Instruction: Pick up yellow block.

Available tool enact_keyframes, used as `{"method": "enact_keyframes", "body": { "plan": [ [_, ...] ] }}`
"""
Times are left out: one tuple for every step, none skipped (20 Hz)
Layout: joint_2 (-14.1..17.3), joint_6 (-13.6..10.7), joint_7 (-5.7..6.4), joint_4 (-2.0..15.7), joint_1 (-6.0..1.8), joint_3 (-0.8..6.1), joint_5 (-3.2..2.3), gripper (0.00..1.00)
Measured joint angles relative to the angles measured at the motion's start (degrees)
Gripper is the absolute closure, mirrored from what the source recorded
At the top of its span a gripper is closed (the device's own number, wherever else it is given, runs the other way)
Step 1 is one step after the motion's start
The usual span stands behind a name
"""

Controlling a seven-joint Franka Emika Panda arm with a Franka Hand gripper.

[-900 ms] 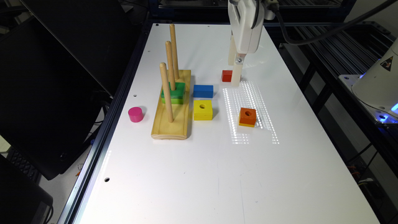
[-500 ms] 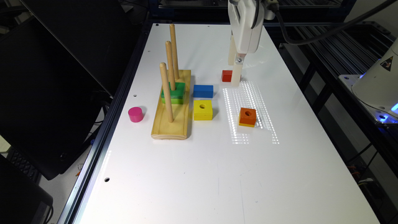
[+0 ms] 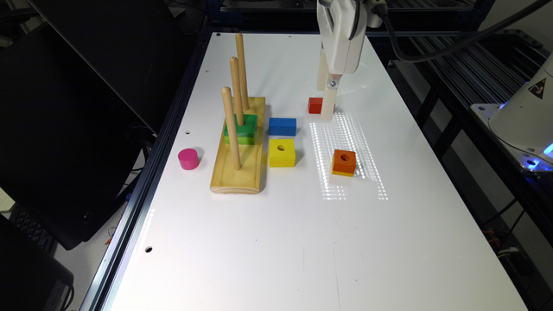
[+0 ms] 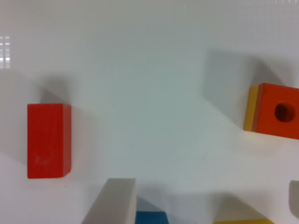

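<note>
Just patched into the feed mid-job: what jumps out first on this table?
The wooden peg board with three tall pegs stands out, a green block threaded on its middle peg. Just to its exterior-view right sit the blue block and, nearer the camera, the yellow block with its round hole. The white claw hangs at the far end beside the small red block, apart from the yellow block.
</note>
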Motion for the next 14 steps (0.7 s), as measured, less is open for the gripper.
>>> {"method": "enact_keyframes", "body": {
  "plan": [
    [0.0,0.0,0.0,0.0,-0.01,0.0,0.0,0.0],
    [0.0,0.0,0.0,0.0,-0.01,0.0,0.0,0.0],
    [0.0,0.0,0.0,0.0,0.0,0.02,0.0,0.0],
    [0.0,0.0,0.02,0.0,0.0,0.07,0.0,0.0],
    [0.0,0.0,0.05,0.0,0.01,0.14,0.01,0.0],
    [0.0,0.0,0.1,0.0,0.02,0.23,0.02,0.0],
    [0.0,0.0,0.13,0.02,0.02,0.3,0.02,0.0],
    [0.0,0.0,0.15,0.05,0.02,0.36,0.02,0.0],
    [0.0,0.0,0.15,0.08,0.02,0.39,0.02,0.0],
    [0.0,0.0,0.15,0.15,0.02,0.42,0.02,0.0],
    [0.0,0.0,0.16,0.22,0.02,0.46,0.03,0.0],
    [0.0,0.0,0.18,0.28,0.01,0.52,0.04,0.0],
    [0.0,0.0,0.21,0.32,0.01,0.58,0.04,0.0],
    [0.0,0.0,0.22,0.36,0.01,0.63,0.04,0.0]
  ]
}}
